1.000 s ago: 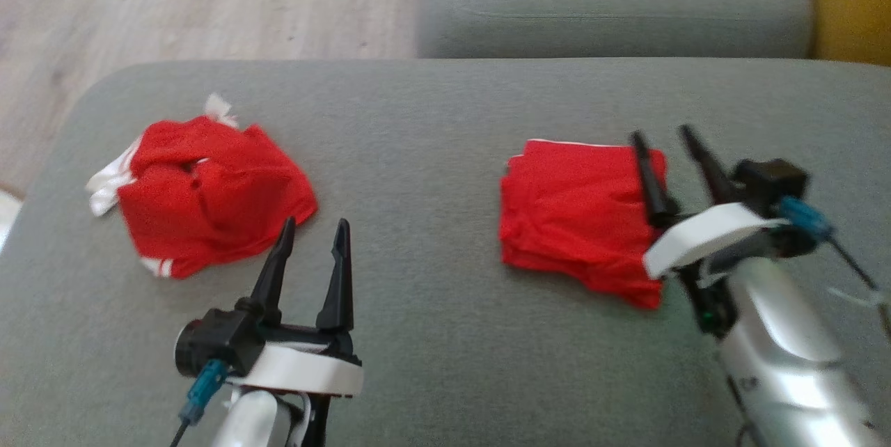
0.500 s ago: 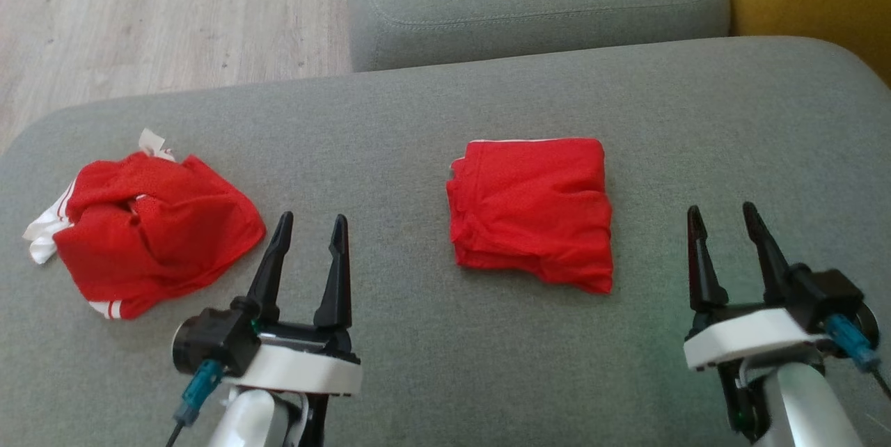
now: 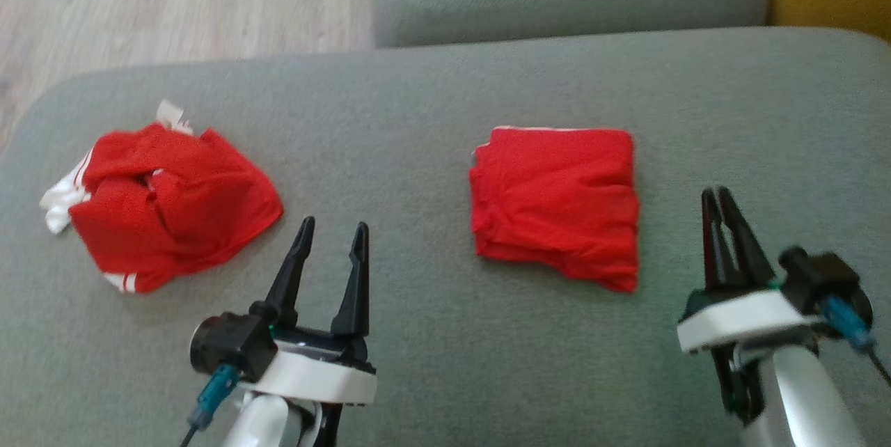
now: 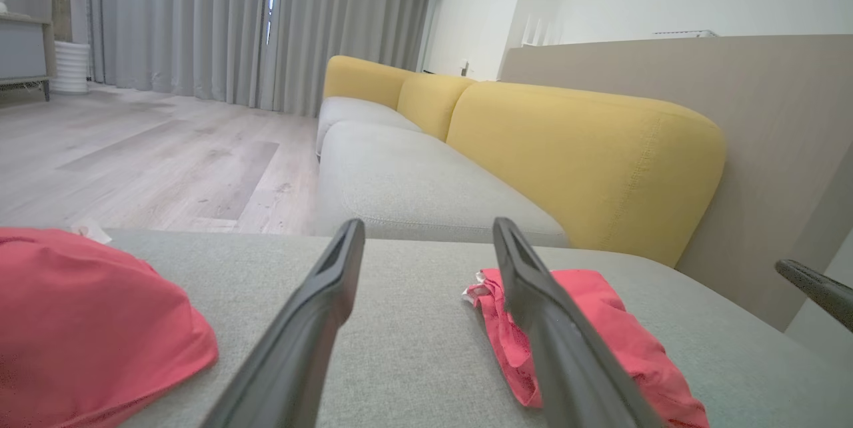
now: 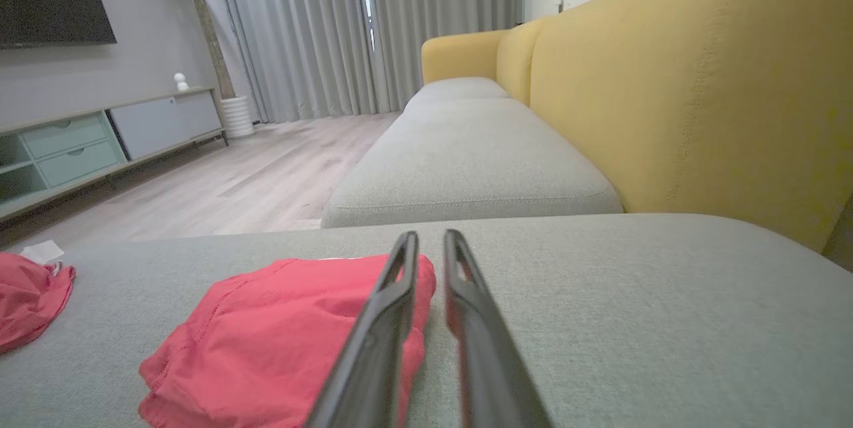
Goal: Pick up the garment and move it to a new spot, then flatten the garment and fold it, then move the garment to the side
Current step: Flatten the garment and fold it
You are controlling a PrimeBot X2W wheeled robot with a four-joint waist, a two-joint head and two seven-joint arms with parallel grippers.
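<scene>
Folded garment (image 3: 557, 207): neat red square, mid-cushion, touching neither gripper. Right gripper (image 3: 717, 191) sits just beside its near right corner, fingers drawn nearly together and empty. Left gripper (image 3: 334, 224) has fingers spread wide, also empty, between the folded piece and a crumpled garment (image 3: 167, 207).

Judgement: fold looks done; moving it aside remains. That needs a pinch through all layers at one edge.

Bare cushion (image 3: 766, 106) lies rightward; the rounded left end drops to the floor (image 3: 174, 1).
</scene>
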